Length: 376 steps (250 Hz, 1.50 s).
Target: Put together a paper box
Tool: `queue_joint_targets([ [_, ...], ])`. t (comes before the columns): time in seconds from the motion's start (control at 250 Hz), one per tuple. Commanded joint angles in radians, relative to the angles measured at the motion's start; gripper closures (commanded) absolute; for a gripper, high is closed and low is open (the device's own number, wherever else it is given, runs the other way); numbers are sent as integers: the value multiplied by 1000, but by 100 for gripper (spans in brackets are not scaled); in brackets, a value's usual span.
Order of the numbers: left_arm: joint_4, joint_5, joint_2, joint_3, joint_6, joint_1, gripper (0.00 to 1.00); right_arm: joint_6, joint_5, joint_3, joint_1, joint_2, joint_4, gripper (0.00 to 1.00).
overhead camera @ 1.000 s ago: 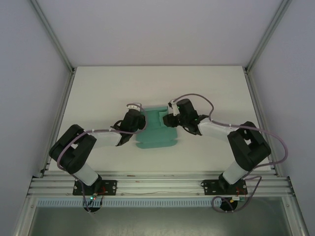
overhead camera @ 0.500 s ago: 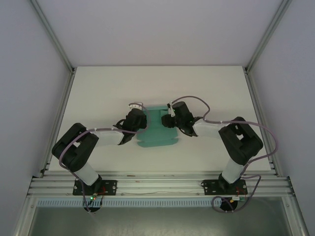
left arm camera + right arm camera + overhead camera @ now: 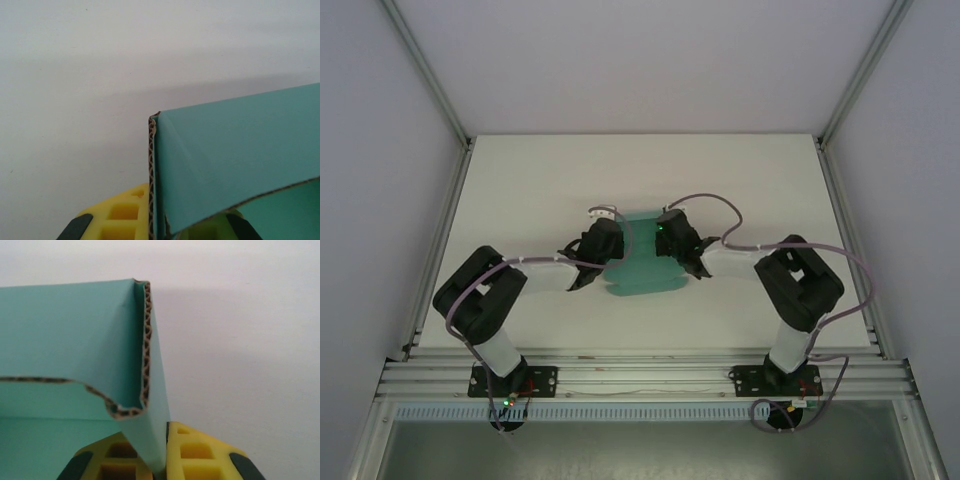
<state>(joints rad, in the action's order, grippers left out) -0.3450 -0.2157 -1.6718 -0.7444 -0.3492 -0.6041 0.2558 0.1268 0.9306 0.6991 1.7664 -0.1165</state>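
Observation:
The paper box (image 3: 642, 260) is a teal-green corrugated card piece, partly folded, in the middle of the white table. My left gripper (image 3: 612, 245) sits at its left side and my right gripper (image 3: 665, 243) at its right side. In the left wrist view the yellow fingers (image 3: 122, 217) are shut on an upright wall of the paper box (image 3: 235, 155). In the right wrist view the yellow fingers (image 3: 200, 455) clamp the box's right wall (image 3: 150, 405), which stands upright with its fluted edge showing.
The white table (image 3: 520, 190) is bordered by aluminium frame rails (image 3: 440, 230) on the left and right, and by a slotted rail at the near edge where the arm bases are bolted.
My right gripper has closed on the box's right wall. Both grippers have moved inward toward each other, and the box has shifted slightly to the right.

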Motion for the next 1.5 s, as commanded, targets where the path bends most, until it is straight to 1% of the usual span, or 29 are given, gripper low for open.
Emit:
queue_joint_targets([
  [0.0, 89, 8, -19, -26, -40, -16, 100, 160, 284, 101, 19, 55, 230, 97],
  [0.064, 102, 5, -20, -32, -53, -15, 100, 245, 389, 158, 29, 97, 368, 98],
  [0.076, 102, 4, -19, -33, -51, -15, 100, 258, 401, 169, 29, 105, 392, 100],
  [0.148, 110, 2, -18, -36, -63, -16, 100, 352, 477, 238, 30, 160, 542, 100],
  [0.204, 109, 7, -17, -36, -67, -16, 100, 382, 513, 278, 33, 199, 607, 100],
  [0.272, 108, 15, -18, -38, -68, -16, 100, 385, 532, 302, 37, 225, 629, 100],
  [0.364, 110, 19, -20, -39, -71, -16, 100, 366, 551, 306, 45, 227, 607, 100],
  [0.444, 110, 24, -21, -41, -73, -17, 100, 322, 545, 282, 47, 208, 533, 100],
  [0.48, 110, 26, -23, -44, -72, -17, 100, 285, 530, 258, 46, 192, 475, 96],
  [0.54, 118, 27, -27, -49, -74, -16, 100, 237, 498, 211, 48, 162, 370, 83],
  [0.656, 113, 33, -32, -51, -77, -17, 100, 163, 443, 113, 46, 104, 158, 81],
  [0.716, 111, 36, -35, -54, -79, -17, 100, 131, 387, 66, 47, 76, 51, 69],
  [0.755, 115, 37, -37, -56, -81, -17, 100, 110, 342, 38, 47, 58, -5, 65],
  [0.787, 118, 34, -37, -56, -79, -17, 100, 76, 292, 19, 46, 44, -46, 59],
  [0.883, 118, 21, -34, -50, -84, -17, 100, 25, 185, -15, 47, -1, -103, 48],
  [1.007, 117, 18, -33, -49, -91, -17, 100, -31, 88, -55, 47, -57, -137, 28],
  [1.071, 119, 20, -31, -50, -91, -17, 100, -41, 38, -78, 47, -91, -146, 24],
  [1.167, 122, 18, -28, -54, -89, -17, 100, -57, -35, -116, 47, -150, -159, 13],
  [1.191, 121, 18, -28, -55, -87, -17, 100, -60, -47, -126, 47, -165, -160, 8],
  [1.207, 121, 19, -28, -55, -86, -17, 100, -59, -47, -133, 46, -177, -161, 2],
  [1.219, 120, 19, -29, -55, -84, -17, 100, -58, -47, -137, 46, -186, -162, 0],
  [1.291, 127, 23, -26, -61, -70, -17, 100, -38, -11, -171, 47, -246, -165, 0],
  [1.391, 142, 21, -19, -74, -42, -17, 100, 6, 110, -219, 48, -351, -157, 0],
  [1.451, 159, 30, -13, -89, -18, -16, 100, 39, 178, -223, 46, -420, -90, 0],
  [1.499, 176, 57, -12, -107, 16, -14, 100, 86, 244, -214, 45, -473, -10, 0],
])
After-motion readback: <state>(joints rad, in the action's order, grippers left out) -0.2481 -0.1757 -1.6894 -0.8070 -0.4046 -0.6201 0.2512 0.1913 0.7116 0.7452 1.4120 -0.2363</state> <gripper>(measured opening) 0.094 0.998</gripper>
